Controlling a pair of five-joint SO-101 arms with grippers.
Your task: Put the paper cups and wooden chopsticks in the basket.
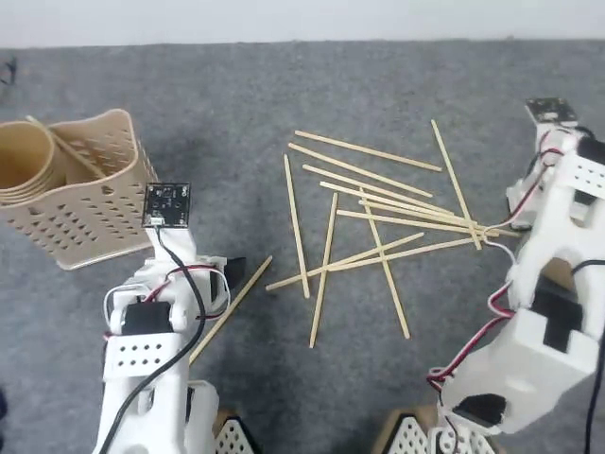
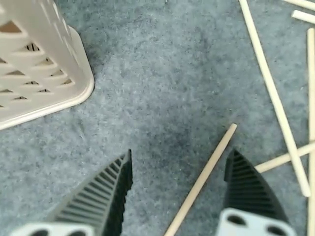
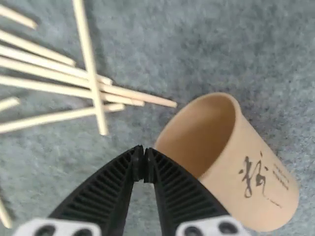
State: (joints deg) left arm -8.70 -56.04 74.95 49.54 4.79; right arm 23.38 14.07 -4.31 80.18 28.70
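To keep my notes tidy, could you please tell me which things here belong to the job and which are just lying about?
For the job:
basket
cups stacked in it
cup on its side by the shut right hand
loose chopsticks
a chopstick straddled by the open left hand

Just lying about:
grey carpet
arm cables

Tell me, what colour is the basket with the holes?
The basket is pale beige, its walls pierced by rows of holes; clearest in the high view.
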